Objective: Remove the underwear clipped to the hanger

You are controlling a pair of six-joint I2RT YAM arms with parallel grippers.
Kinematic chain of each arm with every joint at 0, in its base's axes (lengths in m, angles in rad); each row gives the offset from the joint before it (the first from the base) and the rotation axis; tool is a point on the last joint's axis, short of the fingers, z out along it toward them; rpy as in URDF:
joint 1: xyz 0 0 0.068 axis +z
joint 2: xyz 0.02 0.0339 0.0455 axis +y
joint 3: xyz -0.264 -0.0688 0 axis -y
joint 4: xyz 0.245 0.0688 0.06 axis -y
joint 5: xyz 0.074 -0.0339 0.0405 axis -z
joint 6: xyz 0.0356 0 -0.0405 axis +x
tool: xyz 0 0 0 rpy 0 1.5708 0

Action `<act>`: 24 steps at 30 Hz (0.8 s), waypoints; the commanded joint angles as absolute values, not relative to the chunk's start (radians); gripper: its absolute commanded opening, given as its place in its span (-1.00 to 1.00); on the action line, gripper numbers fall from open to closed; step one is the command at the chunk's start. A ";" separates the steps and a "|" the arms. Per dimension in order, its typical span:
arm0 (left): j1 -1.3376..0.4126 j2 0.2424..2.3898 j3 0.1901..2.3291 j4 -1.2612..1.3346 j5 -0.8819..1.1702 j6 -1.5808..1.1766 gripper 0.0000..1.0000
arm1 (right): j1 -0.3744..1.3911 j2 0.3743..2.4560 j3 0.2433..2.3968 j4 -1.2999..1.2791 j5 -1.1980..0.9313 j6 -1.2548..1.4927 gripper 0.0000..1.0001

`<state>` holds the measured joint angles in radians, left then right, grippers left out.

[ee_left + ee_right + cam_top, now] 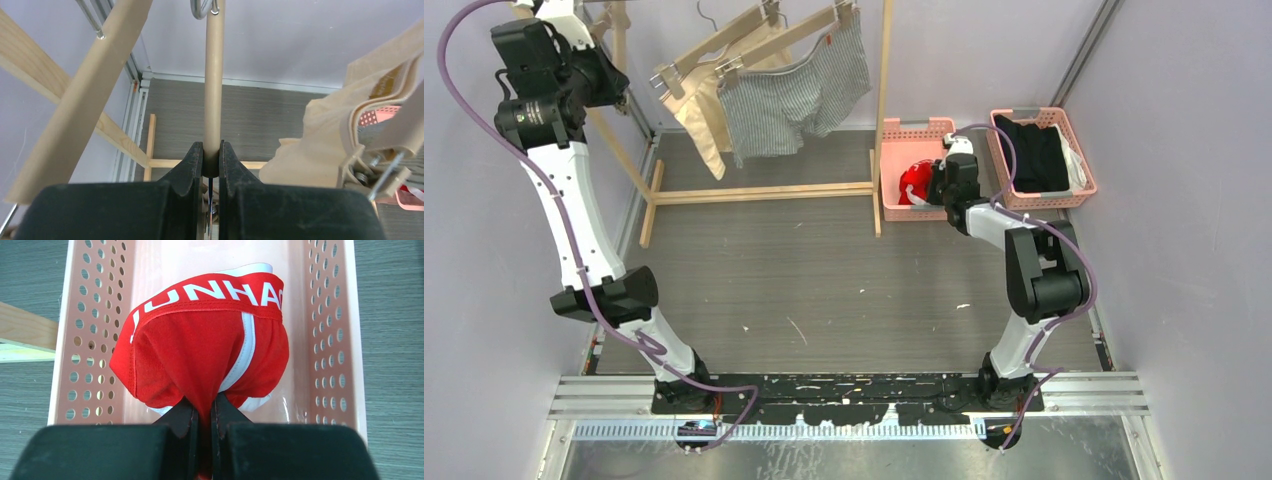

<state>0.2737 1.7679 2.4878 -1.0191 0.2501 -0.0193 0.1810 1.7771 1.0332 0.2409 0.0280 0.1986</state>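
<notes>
The right gripper (pixel 202 407) pinches the red underwear (pixel 200 340) inside the pink basket (pixel 85 315), at 1 o'clock. Open wide, then lift straight up. The left gripper (pixel 211 155) squeezes the wooden hanger (pixel 214 75); the beige underwear (pixel 702 115) and striped boxer briefs (pixel 794 95) hang clipped at 11 o'clock

L gripper (pixel 210 152) pinches a round wood rod (pixel 214 75), one finger on each side. Rod goes straight up. On the R, beige undies (pixel 310 150) hang from a metal clip (pixel 372 172) on a wood hanger (pixel 407 120). Bit of pink basket (pixel 382 116) behind.
</notes>
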 commanded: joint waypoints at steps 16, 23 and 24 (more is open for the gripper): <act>0.282 1.681 2.443 -0.947 0.218 -0.001 -0.29 | 0.179 1.691 1.007 0.325 0.054 0.214 0.17; 0.282 1.575 2.358 -0.916 0.143 0.019 -0.07 | 0.178 1.606 0.969 0.327 0.060 0.208 0.33; 0.282 1.564 2.354 -0.918 0.129 0.022 -0.05 | 0.178 1.591 0.962 0.327 0.062 0.207 0.33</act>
